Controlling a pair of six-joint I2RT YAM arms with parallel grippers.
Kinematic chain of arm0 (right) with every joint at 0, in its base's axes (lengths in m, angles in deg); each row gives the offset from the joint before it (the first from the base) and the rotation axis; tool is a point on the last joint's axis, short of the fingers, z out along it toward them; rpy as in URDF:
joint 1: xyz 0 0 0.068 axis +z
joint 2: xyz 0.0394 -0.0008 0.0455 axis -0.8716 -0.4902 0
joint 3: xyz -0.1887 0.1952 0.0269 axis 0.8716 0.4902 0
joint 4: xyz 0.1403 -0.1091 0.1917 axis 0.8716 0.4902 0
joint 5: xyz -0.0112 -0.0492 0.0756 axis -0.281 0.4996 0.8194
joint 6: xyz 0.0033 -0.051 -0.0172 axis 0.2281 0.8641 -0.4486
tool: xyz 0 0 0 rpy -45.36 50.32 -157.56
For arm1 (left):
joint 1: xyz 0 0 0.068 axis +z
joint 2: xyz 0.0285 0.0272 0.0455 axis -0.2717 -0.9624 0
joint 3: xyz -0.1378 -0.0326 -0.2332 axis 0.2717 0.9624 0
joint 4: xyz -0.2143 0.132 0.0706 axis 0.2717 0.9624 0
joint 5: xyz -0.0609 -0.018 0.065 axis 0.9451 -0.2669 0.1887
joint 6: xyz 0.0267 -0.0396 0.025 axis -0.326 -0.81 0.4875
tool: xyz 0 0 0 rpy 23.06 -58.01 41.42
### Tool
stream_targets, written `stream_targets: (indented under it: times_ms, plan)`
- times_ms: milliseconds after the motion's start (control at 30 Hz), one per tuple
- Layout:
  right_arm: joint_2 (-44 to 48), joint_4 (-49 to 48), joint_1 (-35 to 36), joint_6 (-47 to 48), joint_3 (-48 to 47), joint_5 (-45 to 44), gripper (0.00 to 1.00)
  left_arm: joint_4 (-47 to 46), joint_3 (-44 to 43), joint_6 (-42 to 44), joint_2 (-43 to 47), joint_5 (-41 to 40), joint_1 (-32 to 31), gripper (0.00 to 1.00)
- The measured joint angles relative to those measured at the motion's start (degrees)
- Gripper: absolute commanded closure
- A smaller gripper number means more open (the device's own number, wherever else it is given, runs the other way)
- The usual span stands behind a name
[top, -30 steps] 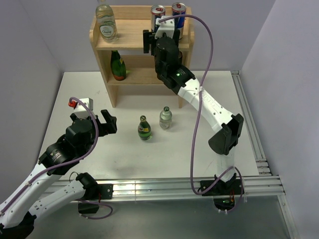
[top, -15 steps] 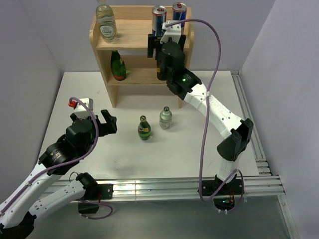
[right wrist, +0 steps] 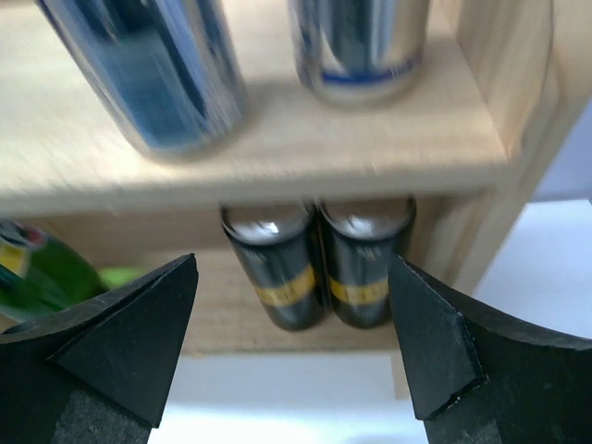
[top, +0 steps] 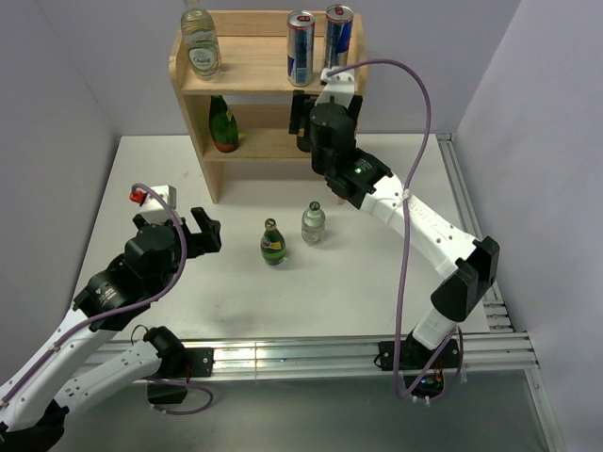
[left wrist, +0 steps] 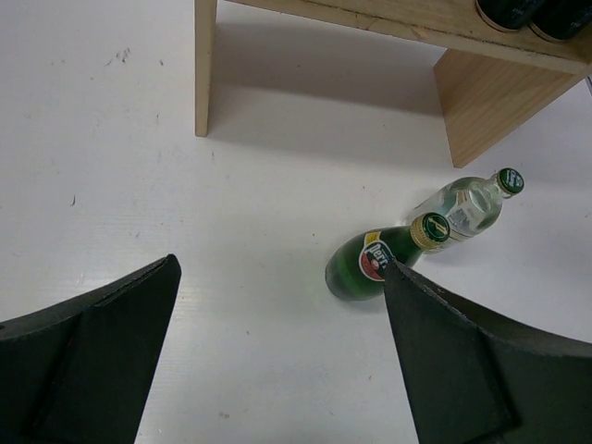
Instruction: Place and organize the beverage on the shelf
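Note:
The wooden shelf stands at the back of the table. Its top board holds a clear bottle and two silver-and-blue cans. A green bottle stands on the lower tier. Another green bottle and a clear bottle stand side by side on the table. My right gripper is open and empty in front of the shelf's right half, below the top board. My left gripper is open and empty, left of the table bottles, which show in its wrist view.
Two black cans with gold bands stand on the lower tier at the right, straight ahead of my right gripper. The shelf's right side panel is close by. A metal rail runs along the table's right edge.
My right gripper has drawn back from the left can on the top board, left it standing there, and dropped a little. The left arm has not moved.

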Motion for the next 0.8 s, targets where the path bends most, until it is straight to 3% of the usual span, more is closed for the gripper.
stream_targets:
  times_ms: [433,600,800]
  plan:
    - [20.0,3.0,6.8,-9.1,23.6,-4.5,0.10,-1.4,0.3,0.3,-0.6,2.5,0.0,0.01]
    - [30.4,4.1,9.3,-14.0,32.6,-6.0,0.10,-3.1,0.2,-1.4,-7.1,6.5,-0.3,0.01]
    - [39.2,7.4,11.4,-20.0,42.1,-7.0,0.10,-7.8,3.2,-5.7,-13.2,6.6,-7.0,0.01]
